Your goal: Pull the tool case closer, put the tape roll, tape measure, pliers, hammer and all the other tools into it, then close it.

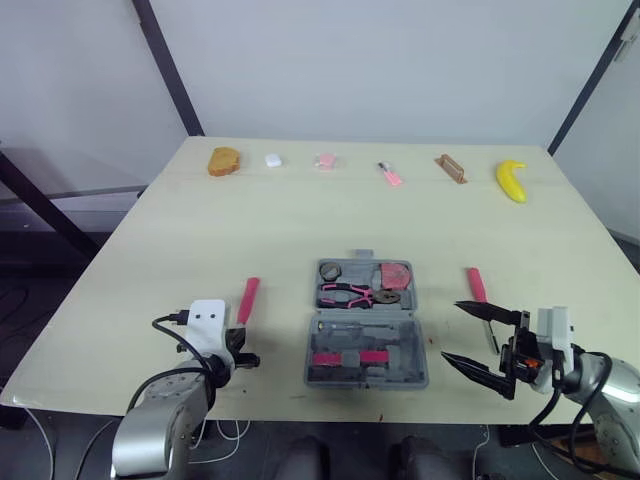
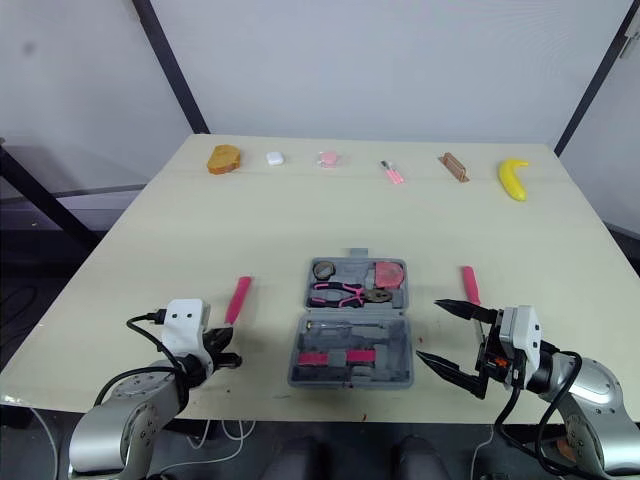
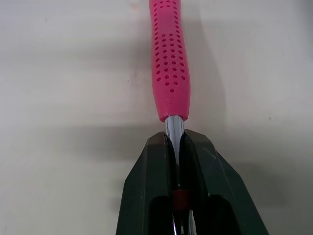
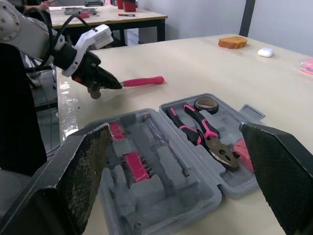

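L gripper (image 3: 177,141) clamps hammer (image 1: 248,298), R gripper (image 1: 450,331) fingers wide apart
Both at near table (image 1: 200,220) edge: L one grips the steel shaft, left of open tool case (image 1: 366,384); R one right of it, touching nothing; pliers (image 1: 350,294), tape roll (image 1: 331,270) lie in far half

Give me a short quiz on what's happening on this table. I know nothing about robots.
1. True or false: the tool case lies open.
2. Which tool is the left gripper shut on? A) pliers B) hammer C) banana
3. Fill in: the right gripper hovers beside the case with its fingers ___.

Key: 1 true; 2 B; 3 open.
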